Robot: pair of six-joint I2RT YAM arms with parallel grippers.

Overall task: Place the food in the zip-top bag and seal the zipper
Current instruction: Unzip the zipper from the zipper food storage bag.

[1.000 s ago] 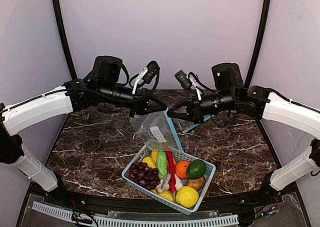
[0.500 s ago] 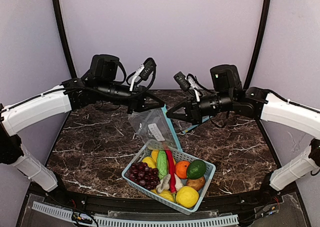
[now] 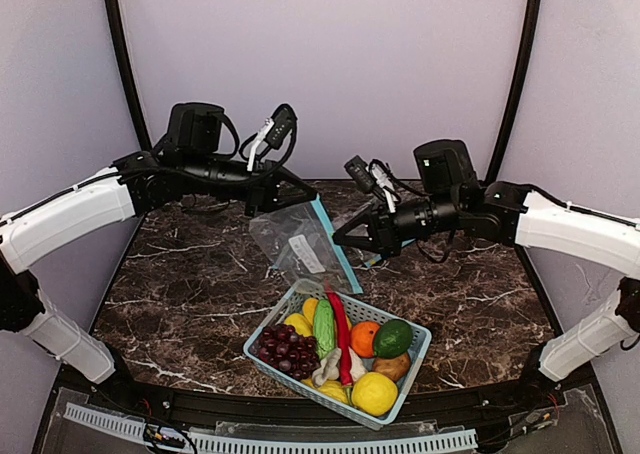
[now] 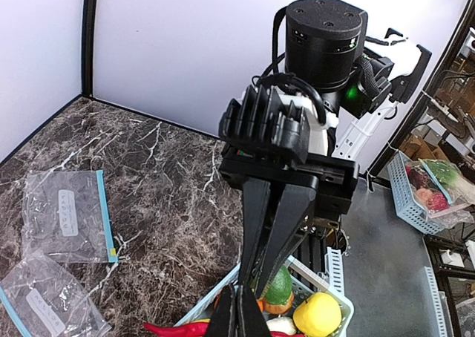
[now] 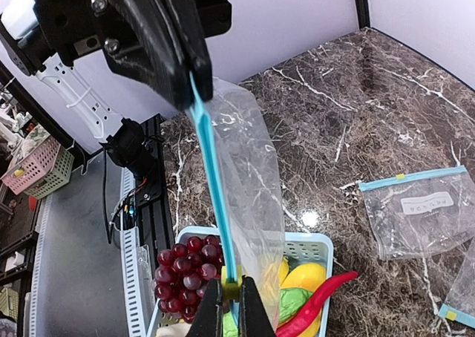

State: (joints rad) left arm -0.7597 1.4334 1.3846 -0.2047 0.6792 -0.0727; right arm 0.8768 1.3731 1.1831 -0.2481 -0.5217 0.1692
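The zip-top bag (image 3: pixel 295 242) hangs in the air behind the basket, empty. Its light blue zipper (image 3: pixel 335 242) is stretched between both grippers. My left gripper (image 3: pixel 308 200) is shut on the upper end of the zipper, as the right wrist view shows (image 5: pixel 194 81). My right gripper (image 3: pixel 338 238) is shut on the zipper lower down, on a yellow-green slider (image 5: pixel 231 289). In the left wrist view my left gripper (image 4: pixel 239 318) is shut and the bag is edge-on. The orange (image 3: pixel 364 338), avocado (image 3: pixel 393 338) and gourd (image 3: pixel 324 326) lie in the basket (image 3: pixel 412 374).
The basket also holds purple grapes (image 3: pixel 283 348), a long red chili (image 3: pixel 342 336) and yellow fruit (image 3: pixel 374 393). Two more clear bags (image 4: pixel 67 214) (image 4: pixel 44 303) lie flat on the marble table behind the right arm. Both show in the right wrist view (image 5: pixel 423 211).
The left gripper has moved a little back and to the left with its end of the zipper, and the right gripper has dipped slightly. The food has not moved.
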